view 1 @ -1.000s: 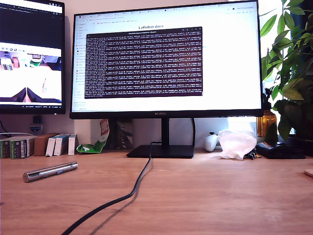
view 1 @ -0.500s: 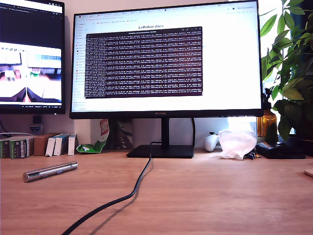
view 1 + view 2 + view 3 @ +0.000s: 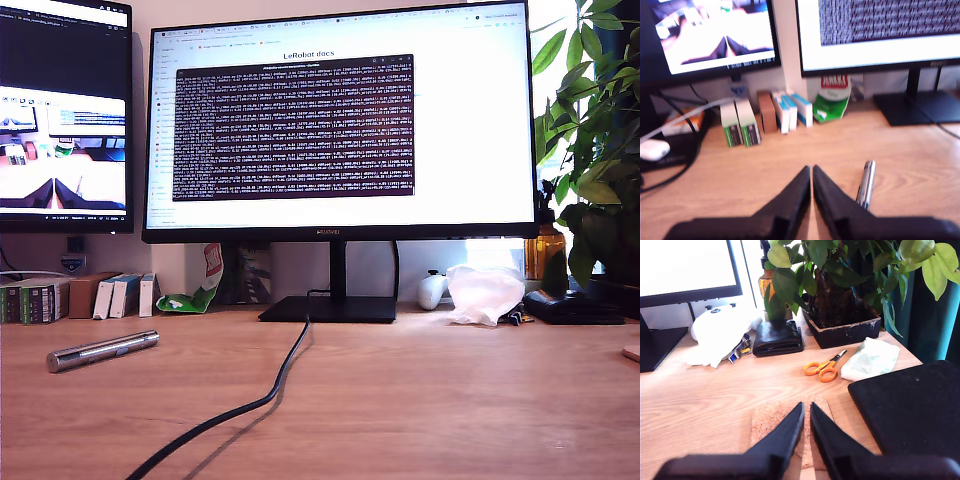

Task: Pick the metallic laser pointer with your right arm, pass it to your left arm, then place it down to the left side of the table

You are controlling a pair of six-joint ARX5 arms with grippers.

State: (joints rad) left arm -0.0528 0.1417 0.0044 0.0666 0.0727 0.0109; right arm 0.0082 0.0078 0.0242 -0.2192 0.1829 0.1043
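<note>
First wrist view: my first gripper (image 3: pixel 812 172) hovering, jaws nearly together, gripping nothing; metallic laser pointer (image 3: pixel 866 183) lying on table (image 3: pixel 920 165) just beside fingertips. My second gripper (image 3: pixel 806 409) likewise pinched together, hanging over cork mat (image 3: pixel 767 421).

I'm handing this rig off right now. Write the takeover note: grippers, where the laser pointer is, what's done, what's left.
My first gripper: jaws together, holding nothing, above the table beside the metallic laser pointer, not touching it.
My second gripper: jaws together, holding nothing, over a cork mat near the orange scissors.
Pointer: lying flat on the table at the exterior view's left, apart from the black cable.
Done: judging by the layout, the pointer may already have been set down.
Left: confirm the placement is acceptable; otherwise pick, hand over and place again.
</note>
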